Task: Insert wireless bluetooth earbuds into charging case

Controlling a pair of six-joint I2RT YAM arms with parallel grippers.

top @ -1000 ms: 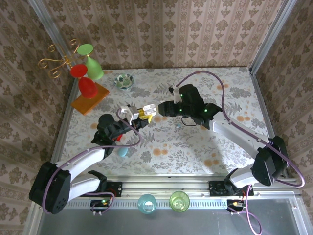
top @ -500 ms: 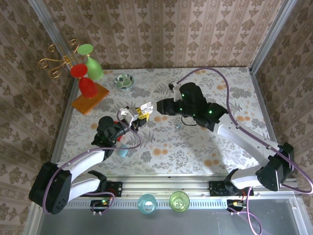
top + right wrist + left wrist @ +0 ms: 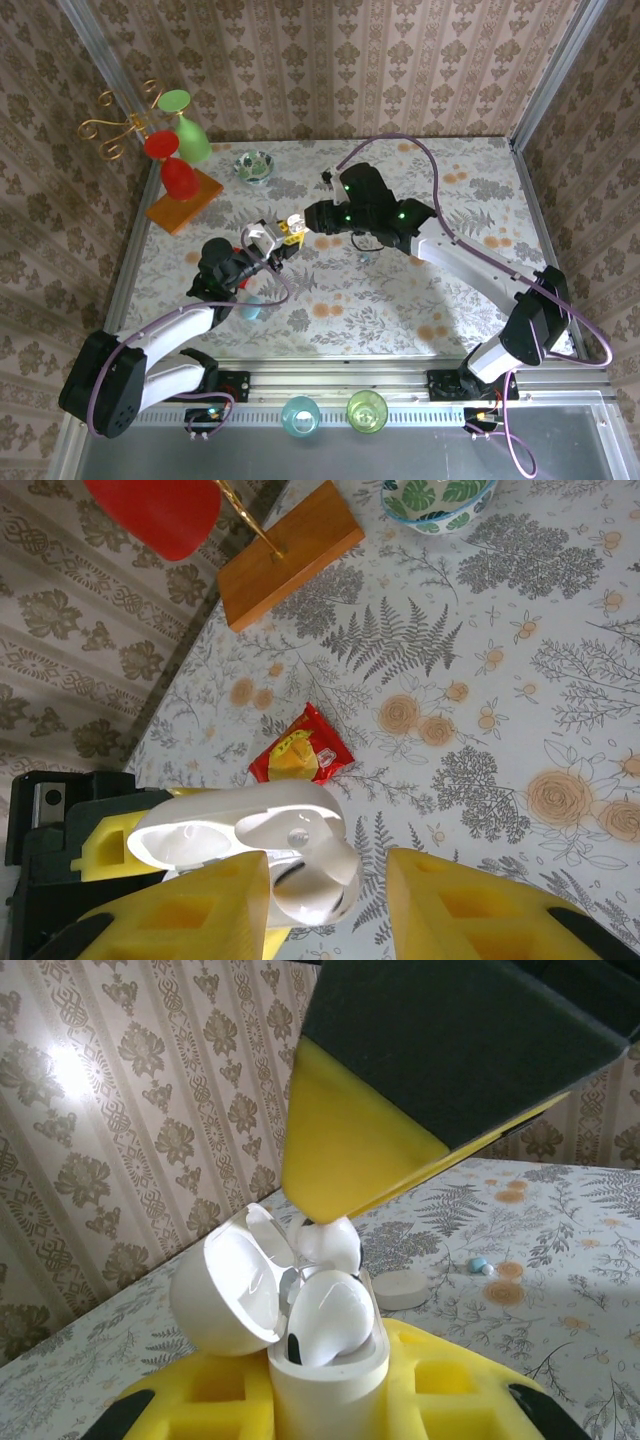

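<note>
Left wrist view gives me the best look: the left gripper (image 3: 330,1415) is clamped tight on the white charging case (image 3: 330,1385), held upright with its lid (image 3: 222,1290) swung open to the left. One earbud (image 3: 330,1322) sits in the case mouth. A second earbud (image 3: 326,1244) is just behind it, touching the yellow tip of a finger (image 3: 350,1150) of the right gripper (image 3: 328,905). From the right wrist those fingers stand partly apart above the case (table shows between them, nothing pinched that I can see). A red packet (image 3: 302,757) lies on the table (image 3: 520,680) beyond
</note>
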